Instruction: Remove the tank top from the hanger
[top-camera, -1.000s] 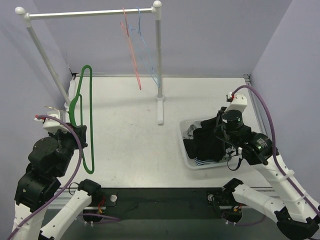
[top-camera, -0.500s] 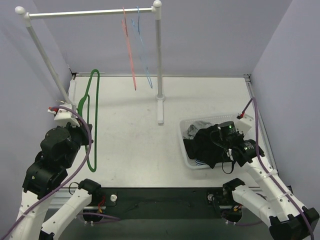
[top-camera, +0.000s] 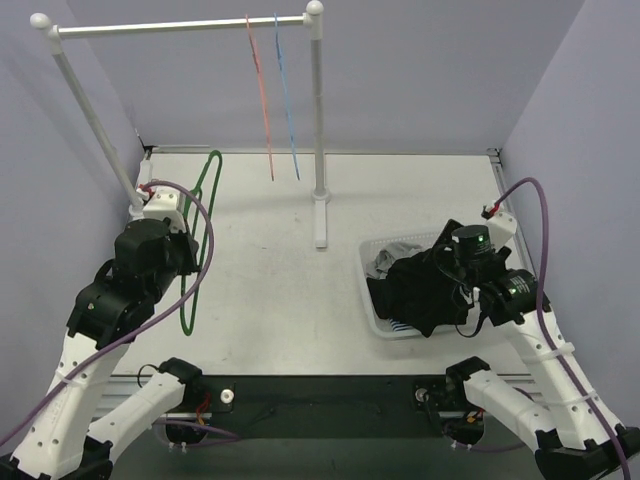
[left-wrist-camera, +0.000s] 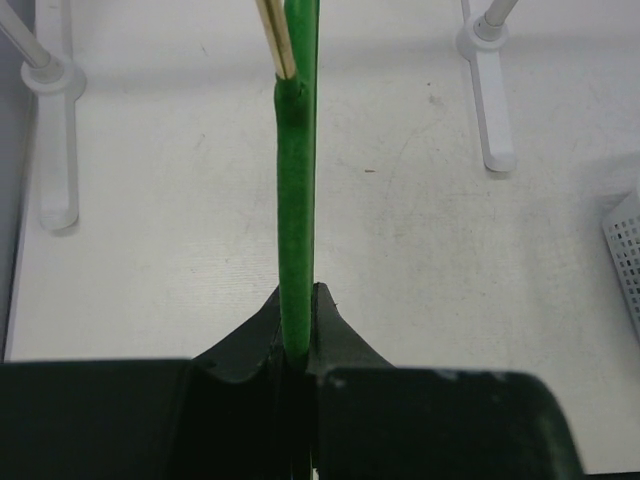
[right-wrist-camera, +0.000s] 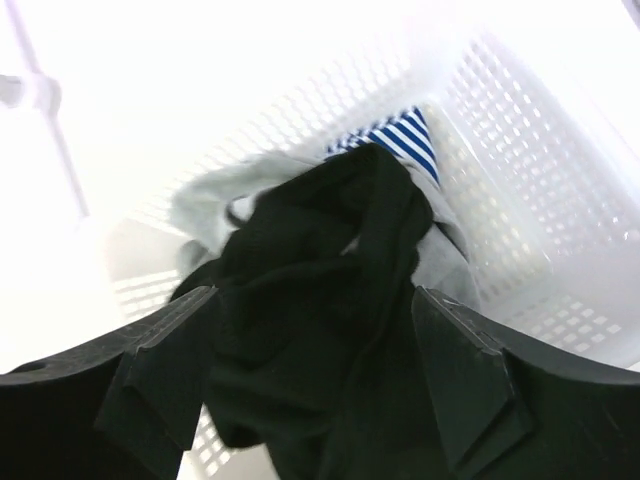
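top: left gripper (top-camera: 188, 265) clamped on bare hanger (top-camera: 206, 200), long axis pointing away from the arm bases; tank top (top-camera: 415, 290) heaped in basket (top-camera: 366, 262), far right, under right gripper (top-camera: 455, 268) | left wrist: fingers (left-wrist-camera: 258, 335) pinch the hanger shaft | right wrist: jaws spread, tank top just below, ungripped

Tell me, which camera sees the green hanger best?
Top external: the whole green hanger shows there, top to bottom. Left wrist shows only its stem, pinched in the left gripper. Right wrist misses it.

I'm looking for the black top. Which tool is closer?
Right. The right tool sits open over the black top; the left tool, across the table, grips the green hanger.
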